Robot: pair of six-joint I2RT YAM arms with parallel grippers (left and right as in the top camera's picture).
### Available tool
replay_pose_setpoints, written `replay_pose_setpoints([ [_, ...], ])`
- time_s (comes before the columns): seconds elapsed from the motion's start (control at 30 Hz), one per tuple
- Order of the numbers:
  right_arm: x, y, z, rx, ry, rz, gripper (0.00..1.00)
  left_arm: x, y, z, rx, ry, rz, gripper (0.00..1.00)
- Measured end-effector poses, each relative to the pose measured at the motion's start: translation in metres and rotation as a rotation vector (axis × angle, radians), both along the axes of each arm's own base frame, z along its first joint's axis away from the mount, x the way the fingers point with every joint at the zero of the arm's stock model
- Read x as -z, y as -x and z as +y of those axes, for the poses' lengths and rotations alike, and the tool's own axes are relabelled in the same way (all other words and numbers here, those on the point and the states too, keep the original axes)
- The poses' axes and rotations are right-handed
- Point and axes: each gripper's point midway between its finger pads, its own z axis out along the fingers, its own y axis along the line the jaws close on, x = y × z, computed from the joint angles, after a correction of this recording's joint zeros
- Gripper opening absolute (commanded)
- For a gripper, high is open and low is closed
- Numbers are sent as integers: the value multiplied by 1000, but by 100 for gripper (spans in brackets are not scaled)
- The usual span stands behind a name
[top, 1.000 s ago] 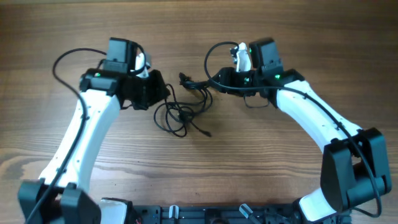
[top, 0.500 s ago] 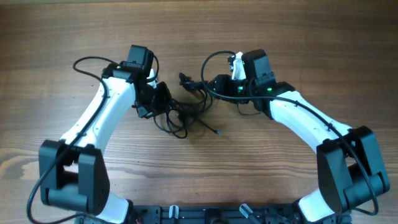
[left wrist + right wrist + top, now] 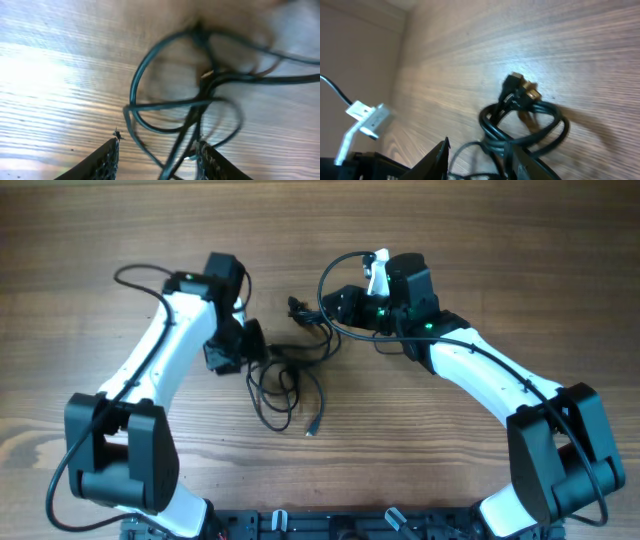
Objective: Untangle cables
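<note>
Overhead | cables [image 3: 283,370]: 1 tangled clump | left claw [image 3: 257,346], right claw [image 3: 336,306]: 2

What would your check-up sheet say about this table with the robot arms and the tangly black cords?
Surface: brown wood-grain table, dry and flat.
Job's things: thin black cables, a tangled clump of loops between the arms; one small plug end lies free toward the front.
Clutter: nothing seen.
Grippers: left gripper open, cord strands crossing between its fingers; right gripper open, near a coiled bundle with plugs.
Cables: thicker black arm wires loop off each arm.
Surroundings: black base rail at the front edge; pale wall beyond the table.
</note>
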Motion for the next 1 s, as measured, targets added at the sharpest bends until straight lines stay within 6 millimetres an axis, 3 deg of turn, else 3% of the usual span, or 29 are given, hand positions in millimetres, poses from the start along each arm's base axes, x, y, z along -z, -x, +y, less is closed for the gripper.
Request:
replay_pose_setpoints([
  [0.1, -2, -1, 1, 17, -22, 17, 38, -22, -26, 0, 6, 13, -94, 31],
  [0.23, -1, 0, 3, 26, -27, 31, 33, -36, -64, -7, -7, 39, -247, 5],
  [0.37, 1, 2, 10, 45, -3, 24, 28, -43, -94, -12, -52, 65, -358, 4],
  [0.5, 3, 4, 15, 62, 20, 14, 24, -37, -104, -14, -74, 74, -372, 4],
  [0.77, 4, 0, 13, 88, 36, 2, 20, -6, -115, -31, -70, 154, -320, 4],
  [1.0, 4, -2, 11, 111, 36, 4, 15, 5, -117, -39, -62, 191, -300, 4],
])
